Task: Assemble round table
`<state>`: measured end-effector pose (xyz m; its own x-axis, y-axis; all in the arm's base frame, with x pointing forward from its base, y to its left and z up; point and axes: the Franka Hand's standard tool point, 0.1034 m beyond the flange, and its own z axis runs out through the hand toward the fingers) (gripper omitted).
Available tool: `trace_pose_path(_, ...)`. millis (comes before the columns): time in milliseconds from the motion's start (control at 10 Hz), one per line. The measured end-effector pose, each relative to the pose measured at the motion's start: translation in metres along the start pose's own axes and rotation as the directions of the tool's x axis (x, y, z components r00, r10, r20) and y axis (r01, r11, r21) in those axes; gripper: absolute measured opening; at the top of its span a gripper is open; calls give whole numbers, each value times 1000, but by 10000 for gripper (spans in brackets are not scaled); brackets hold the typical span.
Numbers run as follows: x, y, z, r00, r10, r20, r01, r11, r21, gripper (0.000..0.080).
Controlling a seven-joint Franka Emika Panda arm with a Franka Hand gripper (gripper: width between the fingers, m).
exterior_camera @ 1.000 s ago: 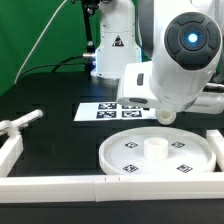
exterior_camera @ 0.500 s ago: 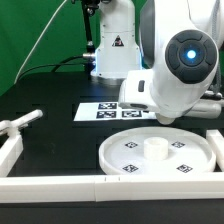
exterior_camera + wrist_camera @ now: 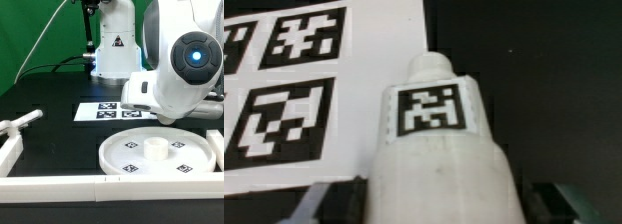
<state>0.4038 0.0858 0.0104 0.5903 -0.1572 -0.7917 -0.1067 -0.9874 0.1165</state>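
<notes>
White leg (image 3: 434, 140) between our fingers (image 3: 434, 205), we close the gripper on it; the round disc (image 3: 130, 152) still awaits it.

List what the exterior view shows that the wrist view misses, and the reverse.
Exterior view only: the round disc, the white border bars and the arm's body, which hides the gripper there. Wrist view only: the leg's tag, close up in the gripper. Both: the leg, and the marker board on the black table.
</notes>
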Motion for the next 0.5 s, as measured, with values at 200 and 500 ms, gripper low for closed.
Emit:
trace_pose_path(200,-8,3,-12,1000,-8,14,8,1000,3,403)
trace_pose_path(500,-36,30,-80,998,-40,-54,43,998,53,403)
